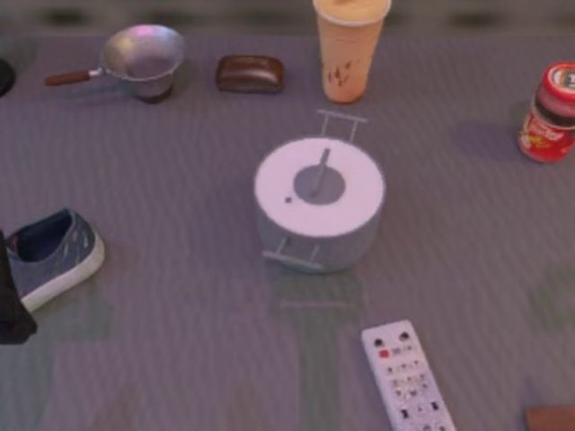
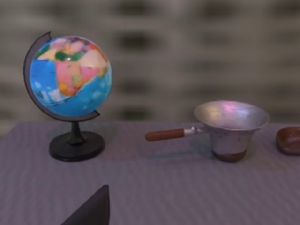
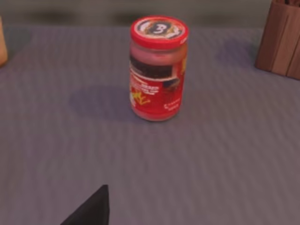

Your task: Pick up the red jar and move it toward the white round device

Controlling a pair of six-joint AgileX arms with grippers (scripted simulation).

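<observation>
Nothing is picked up yet. At the desk's left edge, the left arm (image 1: 13,301) is parked beside a blue shoe (image 1: 54,256); I cannot tell if its hand is wide or narrow. The white round device with the grey dial (image 1: 320,199) sits in the middle of the desk. The small red jar with the red lid (image 1: 550,111) stands upright near the right edge, well apart from it. The right arm's camera faces the jar, but only a dark tip of its hand shows, so I cannot tell its state. Grabbing, lifting and moving are all left.
</observation>
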